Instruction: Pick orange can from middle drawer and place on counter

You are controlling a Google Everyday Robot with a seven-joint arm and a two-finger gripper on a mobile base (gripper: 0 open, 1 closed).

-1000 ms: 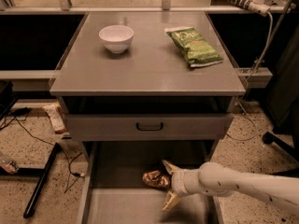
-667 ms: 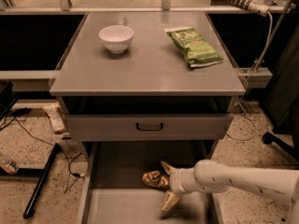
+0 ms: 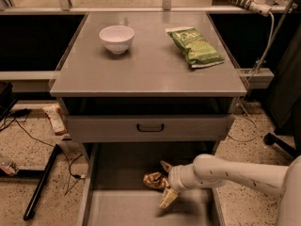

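The orange can (image 3: 152, 179), shiny and dented, lies on its side on the floor of the open middle drawer (image 3: 122, 208), near the drawer's back. My gripper (image 3: 163, 183) reaches in from the right on a white arm. It is open, with one finger behind the can's right end and one in front of it. The can's right end sits between the fingers, which stand spread apart and have not closed on it. The counter (image 3: 150, 65) is above, broad and gray.
A white bowl (image 3: 116, 38) stands at the counter's back left and a green chip bag (image 3: 194, 46) lies at its back right. A closed drawer front with a black handle (image 3: 150, 127) overhangs the open drawer. Cables and a black bar (image 3: 42, 182) lie on the floor at left.
My gripper has edged a little to the left, closer around the can. The can has not moved.
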